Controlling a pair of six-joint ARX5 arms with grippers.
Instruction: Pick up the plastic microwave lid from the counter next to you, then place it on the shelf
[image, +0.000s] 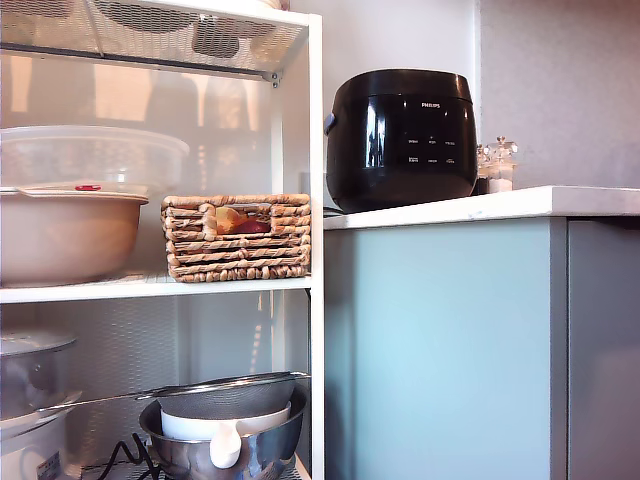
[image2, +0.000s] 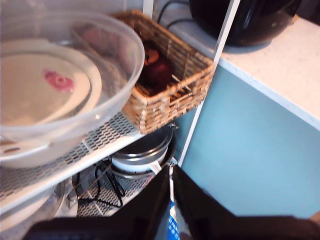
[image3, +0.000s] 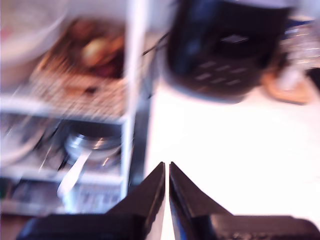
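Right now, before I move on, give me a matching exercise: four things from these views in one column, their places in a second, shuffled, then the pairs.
Things:
1. plastic microwave lid
2. wicker basket
3. black cooker
4. steel bowl with sieve

Places:
A. on the counter, beside the shelf
B. lowest shelf level in the exterior view
C. middle shelf board, over the beige bowl
D. middle shelf board, next to the shelf's post nearest the counter

Pairs: 1-C, 2-D, 3-A, 4-B
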